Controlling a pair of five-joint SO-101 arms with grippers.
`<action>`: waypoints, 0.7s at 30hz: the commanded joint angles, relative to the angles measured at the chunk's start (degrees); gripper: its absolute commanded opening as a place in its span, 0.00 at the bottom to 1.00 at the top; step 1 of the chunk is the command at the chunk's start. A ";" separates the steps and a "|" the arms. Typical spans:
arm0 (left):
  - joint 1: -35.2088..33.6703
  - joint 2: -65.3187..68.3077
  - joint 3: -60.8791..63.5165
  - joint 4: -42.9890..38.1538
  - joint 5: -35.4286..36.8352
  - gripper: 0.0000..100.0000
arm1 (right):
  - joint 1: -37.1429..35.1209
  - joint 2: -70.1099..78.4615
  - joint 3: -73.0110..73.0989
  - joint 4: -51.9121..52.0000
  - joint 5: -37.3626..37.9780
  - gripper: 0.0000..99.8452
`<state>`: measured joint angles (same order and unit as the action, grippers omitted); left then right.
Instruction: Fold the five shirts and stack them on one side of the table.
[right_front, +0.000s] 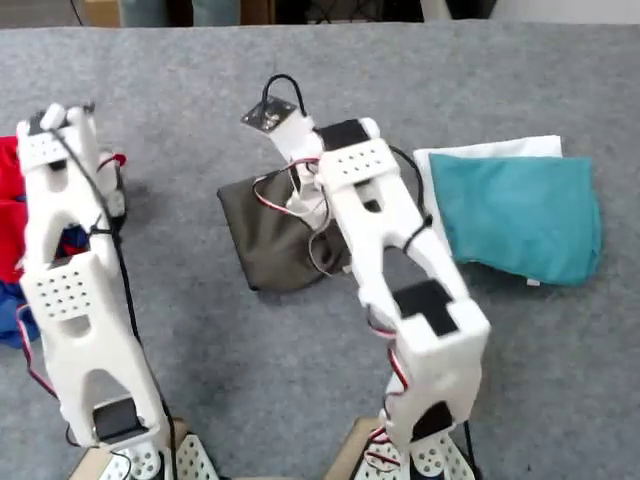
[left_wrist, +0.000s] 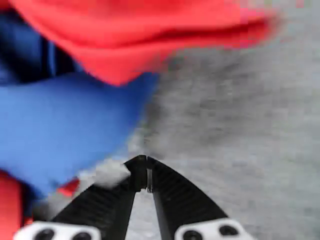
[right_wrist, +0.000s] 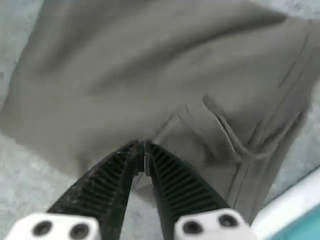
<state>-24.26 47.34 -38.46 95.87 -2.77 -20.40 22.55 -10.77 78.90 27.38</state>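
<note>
- High view: the dark olive-grey folded cotton shirt (right_front: 262, 240) lies just off table centre toward 9 o'clock, a rough rectangle on the grey felt-covered table (right_front: 200, 90).
- The right gripper (right_wrist: 144, 152) is over the olive shirt with its jaws clenched tip to tip. No cloth is seen between them, and a seam and a loose fold lie just past the tips.
- The teal folded shirt (right_front: 520, 215) is at 3 o'clock on top of a white folded shirt (right_front: 490, 150), whose edge peeks out on the 12 o'clock side. The stack looks started.
- The crumpled red shirt (right_front: 8, 195) and the bright blue shirt (right_front: 8, 310) are bunched at the 9 o'clock edge, red overlapping blue, both unfolded.
- The left gripper (left_wrist: 146, 172) is beside that pile with its jaws clenched on nothing, tips over bare felt.
- Handling: all of it is thin, soft fabric, light and floppy. It will likely sag and open if lifted by one point, and the felt probably drags on it.
- Best hold on the olive shirt is to pinch a doubled edge or corner through all layers, ideally two corners using both arms, then carry it toward the 3 o'clock stack.
- Risk: if only the top layer is caught, the fold opens.
</note>
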 joint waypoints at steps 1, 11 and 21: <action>-1.71 -6.07 9.45 -5.71 -1.76 0.03 | -0.53 4.97 -11.47 3.43 -0.53 0.02; -1.27 -33.67 47.43 -32.79 -3.78 0.03 | 0.53 24.84 -41.10 20.48 -0.53 0.02; 2.95 -39.47 60.62 -47.21 -3.34 0.03 | 8.79 28.09 -41.89 22.42 -0.62 0.01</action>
<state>-22.15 10.07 22.11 50.51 -6.29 -14.51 53.23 -53.05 100.62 27.38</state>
